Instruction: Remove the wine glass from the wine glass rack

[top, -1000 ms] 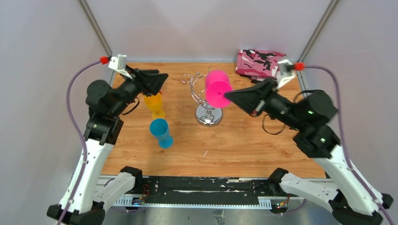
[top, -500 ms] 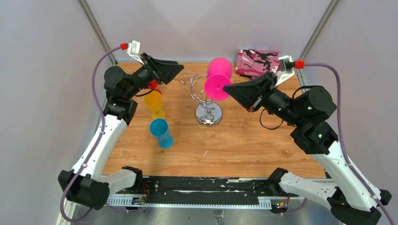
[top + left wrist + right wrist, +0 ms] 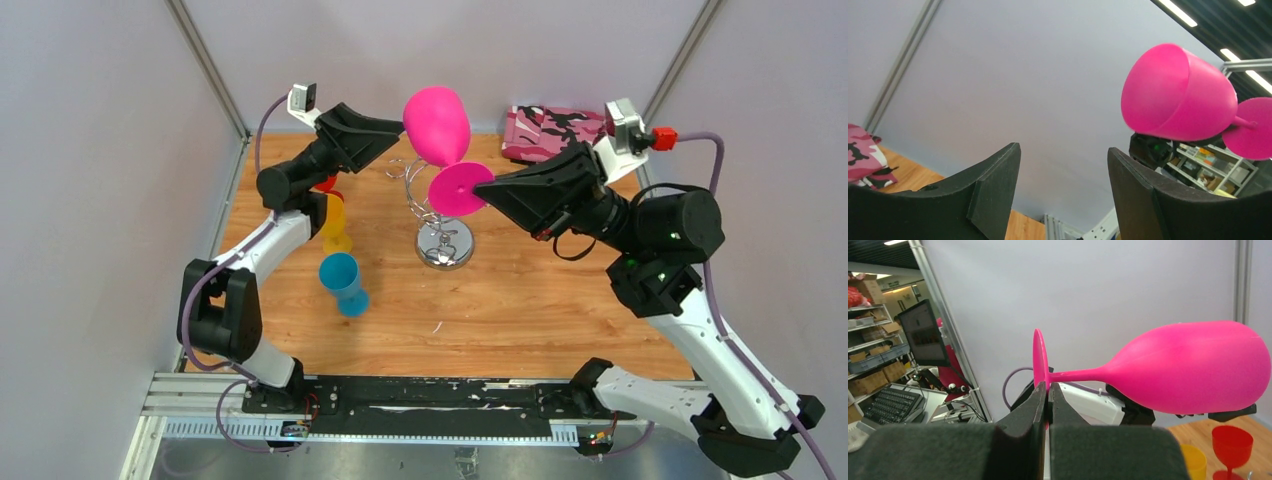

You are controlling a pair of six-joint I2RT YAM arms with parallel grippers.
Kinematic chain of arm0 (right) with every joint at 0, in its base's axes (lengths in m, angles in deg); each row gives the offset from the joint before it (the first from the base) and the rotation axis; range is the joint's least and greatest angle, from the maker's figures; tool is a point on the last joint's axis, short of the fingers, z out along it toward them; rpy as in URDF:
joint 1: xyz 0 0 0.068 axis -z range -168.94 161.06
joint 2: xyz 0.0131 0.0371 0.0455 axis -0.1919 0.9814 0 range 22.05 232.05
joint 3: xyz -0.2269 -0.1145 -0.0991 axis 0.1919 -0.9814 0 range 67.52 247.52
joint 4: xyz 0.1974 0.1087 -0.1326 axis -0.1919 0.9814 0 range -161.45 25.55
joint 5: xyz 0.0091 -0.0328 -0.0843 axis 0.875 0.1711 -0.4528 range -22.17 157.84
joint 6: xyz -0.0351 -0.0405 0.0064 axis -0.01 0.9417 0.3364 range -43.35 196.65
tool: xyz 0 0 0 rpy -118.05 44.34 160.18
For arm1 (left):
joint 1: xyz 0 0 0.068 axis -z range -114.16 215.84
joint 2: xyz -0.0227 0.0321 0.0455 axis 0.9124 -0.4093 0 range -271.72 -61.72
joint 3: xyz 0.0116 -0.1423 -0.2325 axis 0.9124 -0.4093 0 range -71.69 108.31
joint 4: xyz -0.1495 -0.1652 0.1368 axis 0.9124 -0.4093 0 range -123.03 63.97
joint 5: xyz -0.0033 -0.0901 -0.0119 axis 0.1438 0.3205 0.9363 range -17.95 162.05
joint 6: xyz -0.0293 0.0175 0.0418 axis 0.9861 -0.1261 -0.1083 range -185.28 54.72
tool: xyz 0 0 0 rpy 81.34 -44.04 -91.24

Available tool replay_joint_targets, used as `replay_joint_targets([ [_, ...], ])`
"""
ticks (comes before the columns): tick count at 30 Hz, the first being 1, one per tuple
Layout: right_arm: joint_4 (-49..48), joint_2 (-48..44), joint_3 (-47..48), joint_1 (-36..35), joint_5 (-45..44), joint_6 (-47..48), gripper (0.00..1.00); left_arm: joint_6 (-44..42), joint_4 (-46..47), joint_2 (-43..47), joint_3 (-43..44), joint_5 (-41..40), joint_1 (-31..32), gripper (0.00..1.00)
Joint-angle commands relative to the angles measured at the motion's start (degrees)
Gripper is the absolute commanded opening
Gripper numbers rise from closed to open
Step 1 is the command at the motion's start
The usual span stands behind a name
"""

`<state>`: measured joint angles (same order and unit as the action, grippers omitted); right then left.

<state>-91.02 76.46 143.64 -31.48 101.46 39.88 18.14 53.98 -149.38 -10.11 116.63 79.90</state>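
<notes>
Rack reference: the shiny chrome wire wine glass rack (image 3: pixel 445 245) stands on its round disc base near the middle of the wooden table (image 3: pixel 520 310), and all positions below are given from it.

The bright pink plastic wine glass (image 3: pixel 438 124) is in the air above the rack, tipped over so that its stem runs nearly level. Its bowl points towards the rear left of the rack. Its flat round foot sits over the curled hook arms, and the top view does not settle whether the two touch.

The right gripper (image 3: pixel 1047 396) reaches in from the right of the rack. Its jaws are pressed together on the edge of the pink foot and carry the glass.

The left gripper (image 3: pixel 1063 160) is raised to the rear left of the rack, close to the bowl. Its jaws stand well apart, with nothing between them.

- Left of the rack: a yellow plastic cup (image 3: pixel 336 222), partly behind the left arm, and a red plastic goblet (image 3: pixel 1232 445) just beside the cup.
- Front left of the rack: a blue plastic cup (image 3: pixel 342 280).
- Rear right of the rack: a folded pink camouflage cloth (image 3: pixel 550 130).
</notes>
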Motion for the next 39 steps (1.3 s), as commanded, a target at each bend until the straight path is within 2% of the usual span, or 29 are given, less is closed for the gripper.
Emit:
replay_joint_targets([
  [1, -11.43, -1.65, -1.76, 1.11, 5.14, -2.22, 0.00, 2.26, 10.78, 1.94, 0.94, 2.37, -0.17, 0.69],
  [14, -19.25, 1.27, -4.07, 2.38, 5.92, -7.83, 0.00, 2.19, 10.75, 9.10, -2.34, 1.85, -0.12, 0.69],
  [31, -31.60, 7.99, -8.06, 2.71, 7.56, -18.41, 0.00, 2.58, 10.72, 11.50, -3.13, 1.76, -0.10, 0.68],
  [35, -37.14, 9.56, -9.61, 3.70, 8.03, -22.09, 0.00, 3.37, 10.74, 14.06, -3.64, 1.50, -0.09, 0.66],
  [39, -45.68, 12.41, -11.22, 6.33, 8.29, -29.58, 0.00, 3.53, 10.70, 18.79, -6.21, 1.38, -0.09, 0.61],
])
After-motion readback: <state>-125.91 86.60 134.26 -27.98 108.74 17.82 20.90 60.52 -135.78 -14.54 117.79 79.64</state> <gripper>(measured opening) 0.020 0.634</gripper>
